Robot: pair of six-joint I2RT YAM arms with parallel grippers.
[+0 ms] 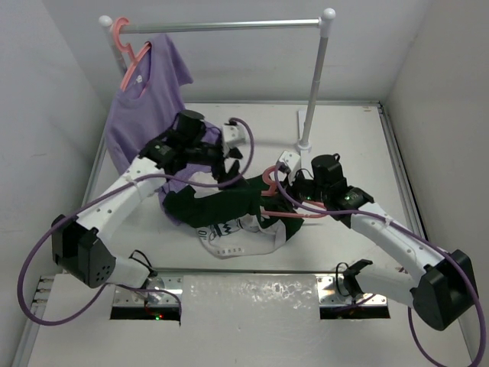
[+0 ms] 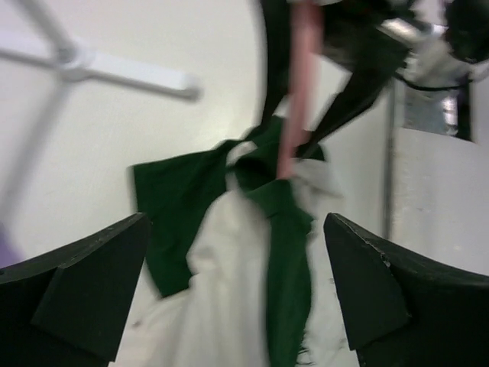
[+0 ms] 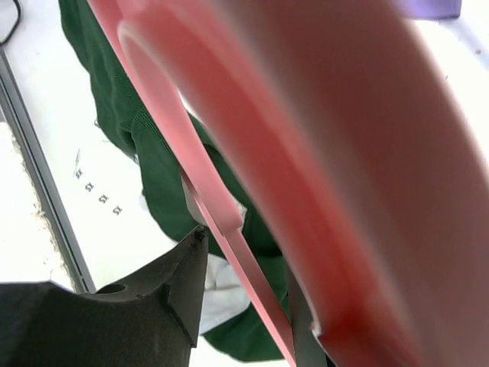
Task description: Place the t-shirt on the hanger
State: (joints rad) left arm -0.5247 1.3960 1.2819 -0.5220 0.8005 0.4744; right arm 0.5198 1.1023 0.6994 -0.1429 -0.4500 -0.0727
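Observation:
The t-shirt (image 1: 229, 222), white with dark green sleeves, lies bunched on the table between the arms. My right gripper (image 1: 294, 195) is shut on the pink hanger (image 1: 269, 177), hook up, one arm reaching into the shirt's green cloth. In the right wrist view the hanger (image 3: 229, 222) runs between my fingers (image 3: 153, 306), with the t-shirt (image 3: 153, 153) below. My left gripper (image 1: 227, 164) hovers over the shirt's far edge. In the left wrist view its jaws stand wide open (image 2: 237, 290) above the t-shirt (image 2: 221, 260), with the hanger (image 2: 294, 115) beyond.
A grey metal rack (image 1: 221, 25) spans the back; its right post (image 1: 315, 84) stands on a base (image 1: 306, 145) near my right gripper. A purple t-shirt (image 1: 141, 99) hangs from a second pink hanger (image 1: 130, 50) at the rack's left end. Walls close both sides.

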